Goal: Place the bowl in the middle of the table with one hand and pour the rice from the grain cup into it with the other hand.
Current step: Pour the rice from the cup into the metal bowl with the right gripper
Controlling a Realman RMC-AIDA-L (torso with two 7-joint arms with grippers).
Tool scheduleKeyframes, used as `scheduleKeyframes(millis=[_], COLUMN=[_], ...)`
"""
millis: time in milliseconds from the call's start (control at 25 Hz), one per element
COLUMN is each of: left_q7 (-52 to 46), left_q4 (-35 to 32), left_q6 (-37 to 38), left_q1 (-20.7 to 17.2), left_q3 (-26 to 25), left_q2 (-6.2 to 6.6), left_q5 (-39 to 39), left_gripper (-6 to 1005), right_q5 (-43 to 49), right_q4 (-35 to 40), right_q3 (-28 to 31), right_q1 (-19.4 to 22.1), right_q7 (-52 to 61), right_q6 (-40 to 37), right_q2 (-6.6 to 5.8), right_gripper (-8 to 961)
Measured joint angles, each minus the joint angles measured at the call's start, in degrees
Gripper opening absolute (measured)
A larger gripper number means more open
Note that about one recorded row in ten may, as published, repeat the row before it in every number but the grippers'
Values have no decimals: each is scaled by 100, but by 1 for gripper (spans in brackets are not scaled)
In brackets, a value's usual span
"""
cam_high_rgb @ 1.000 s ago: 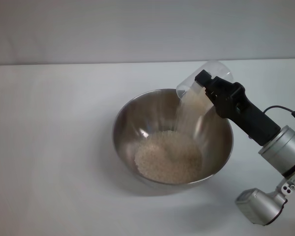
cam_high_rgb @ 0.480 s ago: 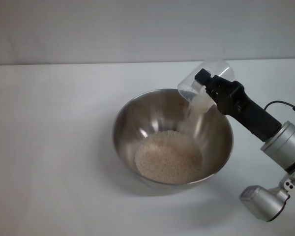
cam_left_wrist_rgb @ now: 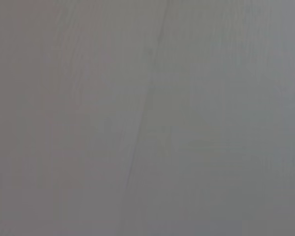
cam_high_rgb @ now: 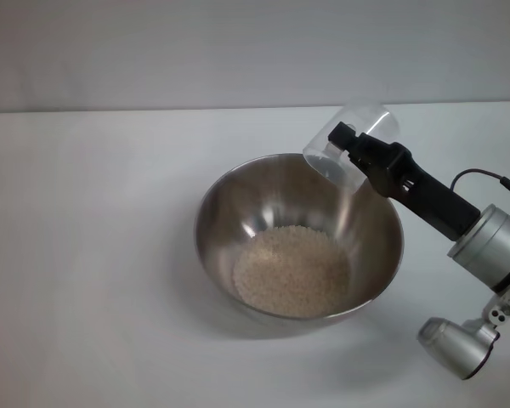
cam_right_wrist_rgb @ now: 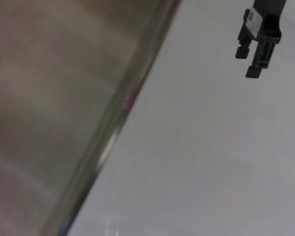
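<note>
Right arm enters the head view from the near right corner and reaches up and inward.
Bowl [cam_high_rgb: 298, 236] sits upright on the white desk [cam_high_rgb: 93, 255], about mid-desk.
Rice [cam_high_rgb: 291, 270] lies as a low heap in the bowl bottom, toward its near side; bowl walls above it are bare and reflective.
Right gripper [cam_high_rgb: 348, 144] is above the bowl's far-right rim, fingers clenched on the cup [cam_high_rgb: 350, 142].
Cup is off the desk, tipped on its side, mouth facing the bowl's far rim; it looks empty, no grains visible inside or falling.
Right wrist view: blurred close surface, pale desk, and a second black gripper, the left gripper [cam_right_wrist_rgb: 258, 49], farther off with its fingers released and nothing between them.
Left wrist view: plain grey only.
</note>
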State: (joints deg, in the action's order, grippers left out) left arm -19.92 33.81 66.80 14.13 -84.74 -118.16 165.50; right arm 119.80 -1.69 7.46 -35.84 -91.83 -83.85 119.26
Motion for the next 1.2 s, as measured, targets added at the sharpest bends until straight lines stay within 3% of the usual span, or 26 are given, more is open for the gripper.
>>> scheduleKeyframes(millis=[1200], left_q7=[-20], left_q4=[-24], left_q6=[53], left_q1=[64], left_q3=[2], left_q2=[-23], left_q5=[-11], left_gripper=[762], right_q5=[-4], right_q4=[-75], right_q3=[-277], right_q1=[-139], right_q7=[-823], right_q6=[160], right_q2=[13], right_gripper=[13])
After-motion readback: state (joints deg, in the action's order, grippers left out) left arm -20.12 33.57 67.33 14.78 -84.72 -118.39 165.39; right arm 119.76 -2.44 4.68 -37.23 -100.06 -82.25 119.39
